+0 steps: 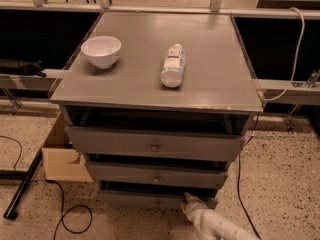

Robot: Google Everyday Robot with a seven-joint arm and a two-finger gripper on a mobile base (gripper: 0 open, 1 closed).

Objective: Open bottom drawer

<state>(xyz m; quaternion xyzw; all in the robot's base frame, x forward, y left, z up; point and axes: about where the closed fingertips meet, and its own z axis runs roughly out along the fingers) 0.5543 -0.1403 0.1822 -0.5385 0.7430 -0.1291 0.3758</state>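
Note:
The grey cabinet has three drawers stacked under its top. The bottom drawer [135, 199] is the slimmest front, lowest near the floor, with a small round knob [157, 203] at its centre; it stands slightly pulled out with a dark gap above it. My gripper [188, 200] comes up from the lower right on a white arm and sits against the right part of that drawer front, right of the knob.
A white bowl [101, 51] and a lying clear bottle [173, 65] rest on the cabinet top [215, 79]. A cardboard box [59, 156] stands at the cabinet's left. Black cables [62, 219] and a dark pole [24, 186] lie on the speckled floor.

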